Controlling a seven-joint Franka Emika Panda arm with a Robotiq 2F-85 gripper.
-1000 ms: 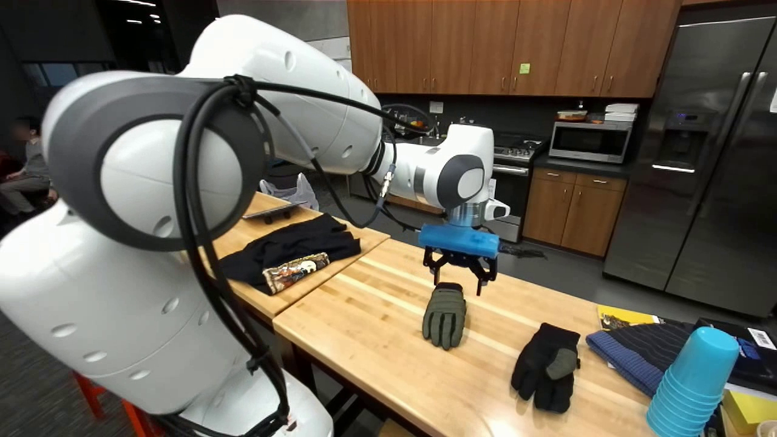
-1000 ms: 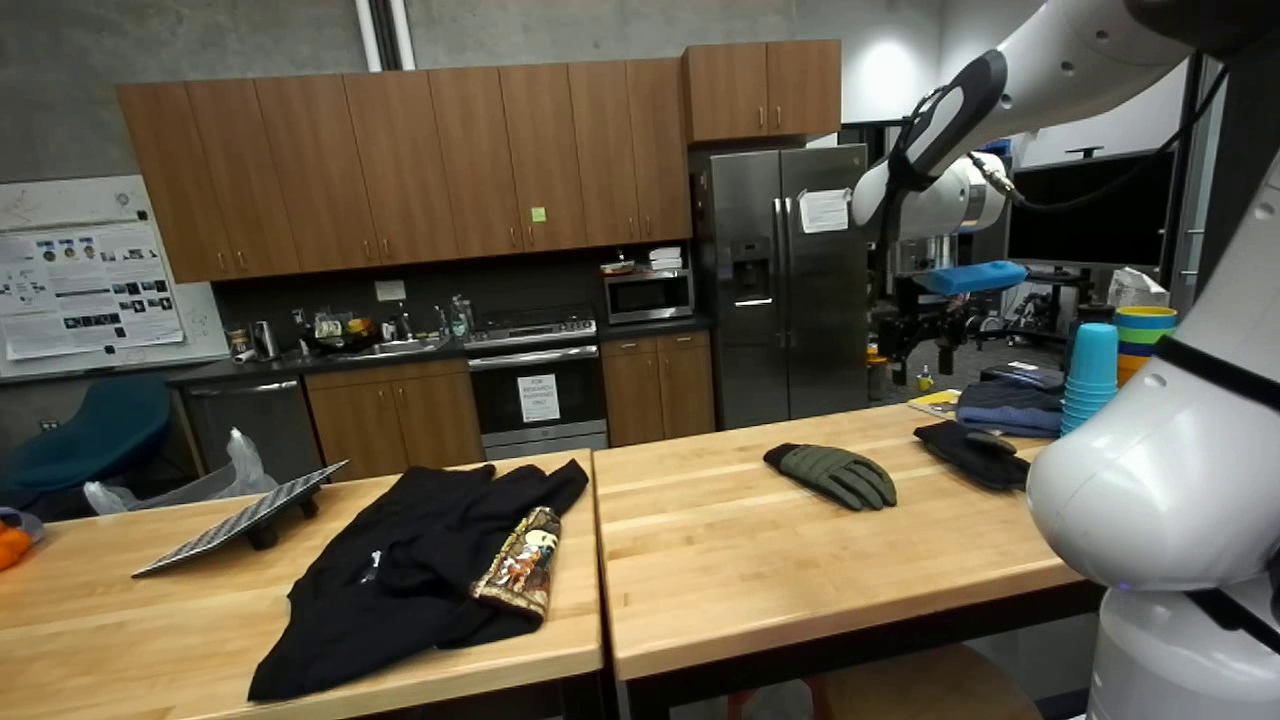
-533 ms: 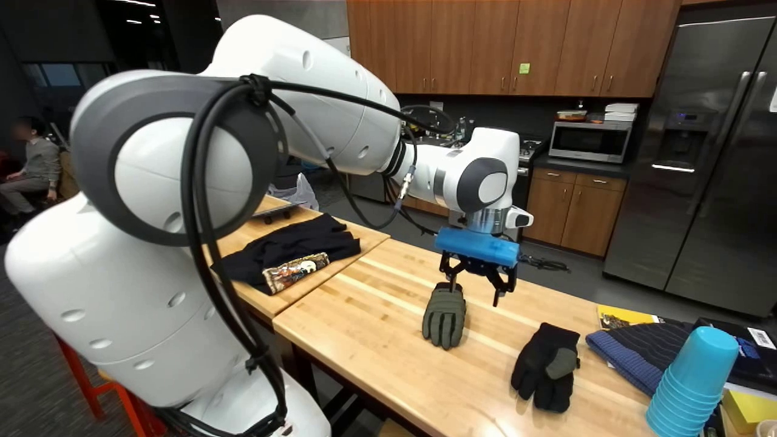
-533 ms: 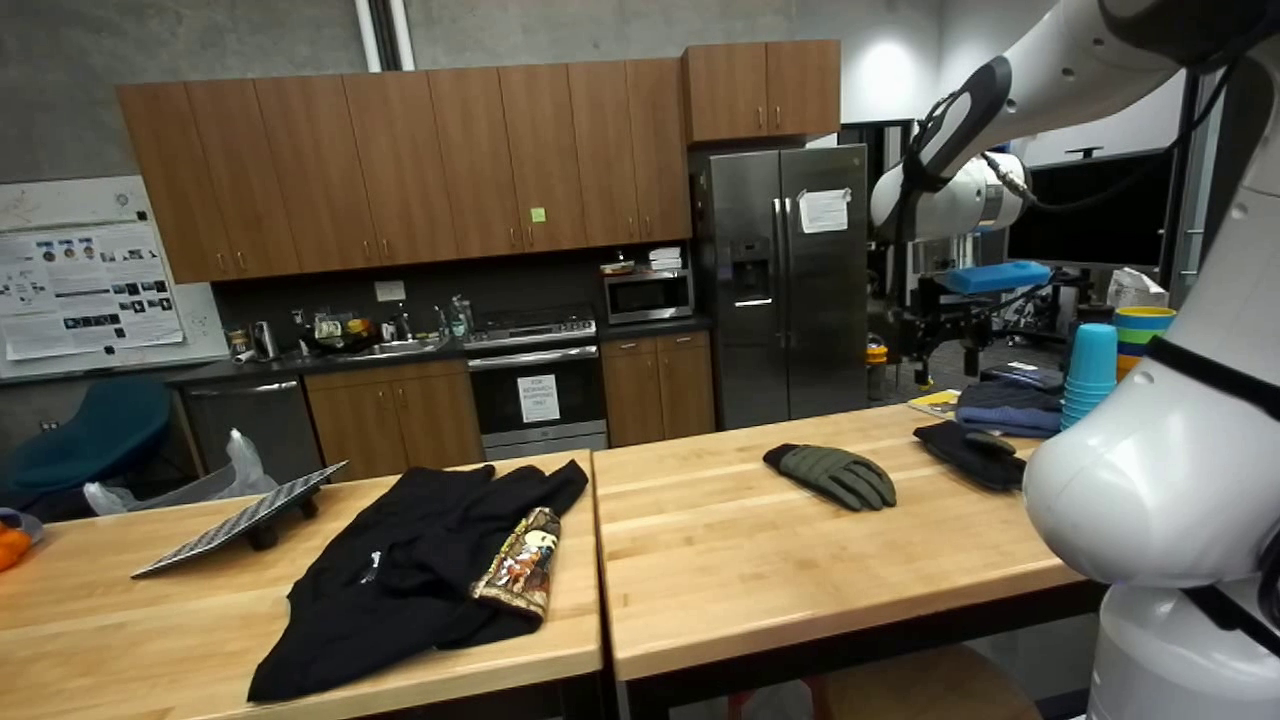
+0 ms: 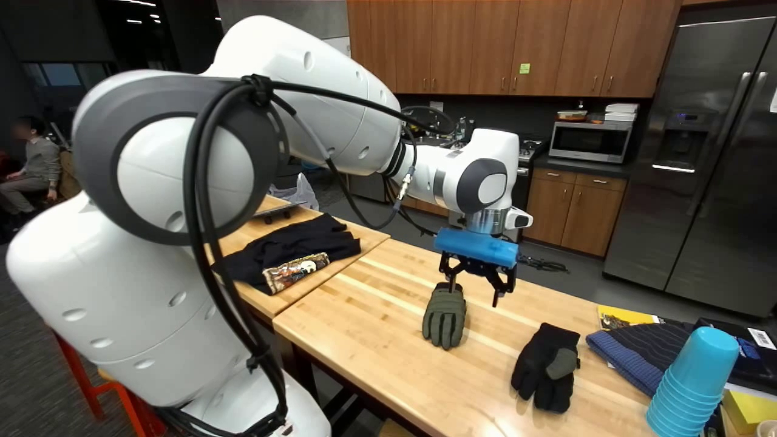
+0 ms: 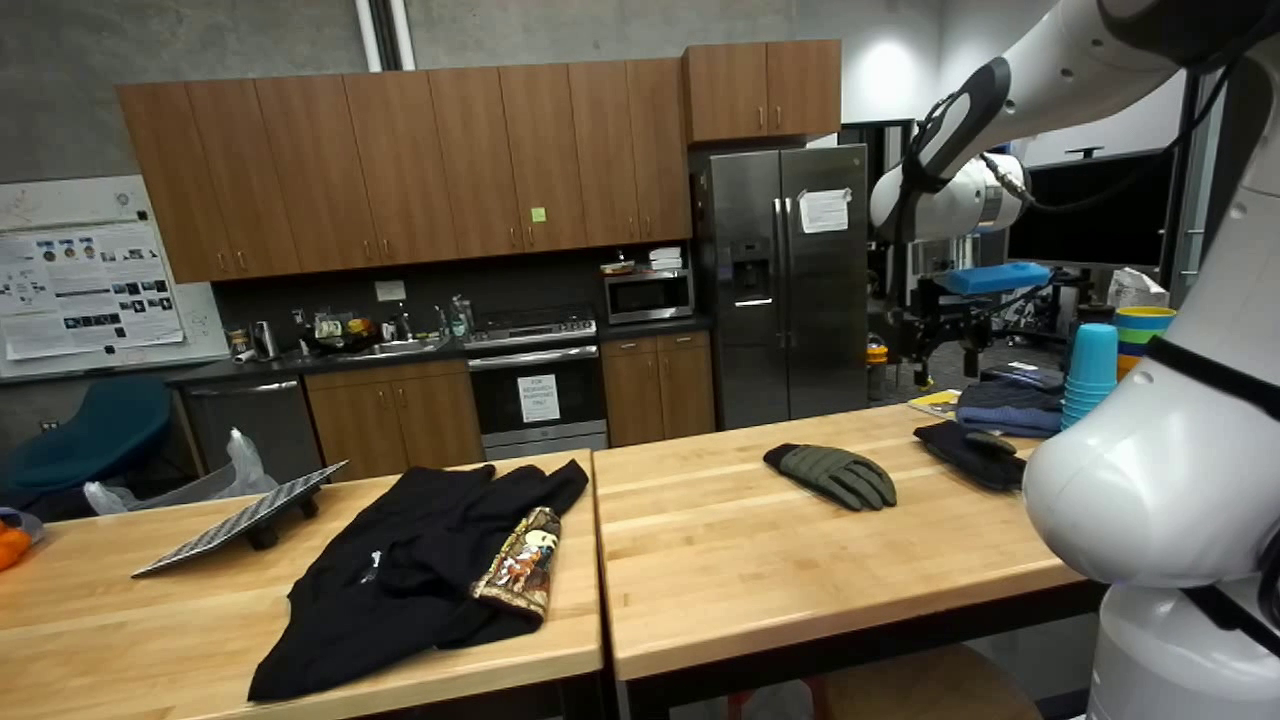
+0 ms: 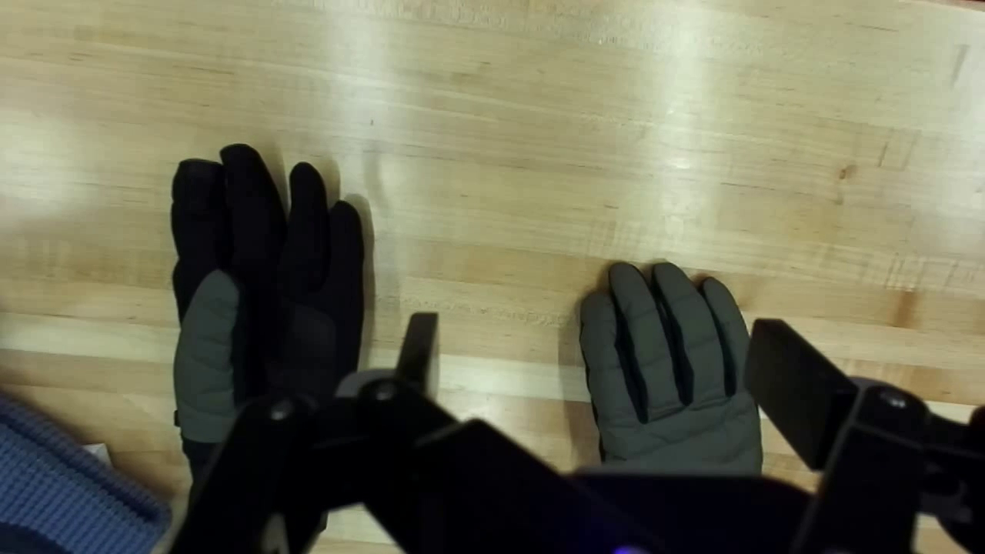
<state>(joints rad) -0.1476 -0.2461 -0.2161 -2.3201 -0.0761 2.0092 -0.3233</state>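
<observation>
An olive-green glove lies back-up on the wooden table; it also shows in an exterior view and in the wrist view, its cuff hidden there by the gripper. A black glove with a grey-green thumb lies apart from it, palm up; it also shows in the wrist view. My gripper is open and empty, pointing down above the table near the olive glove. In the wrist view the olive glove lies between the fingers, nearer one finger. No contact shows.
A stack of blue cups, a blue knit hat and a yellow booklet lie past the black glove. A black garment with a printed piece lies on the adjoining table, beside a tilted panel.
Over the second, the arm and open gripper have moved sideways toward the black glove's side, mostly in the first half. Since then the arm is nearly still. The gloves have not moved.
</observation>
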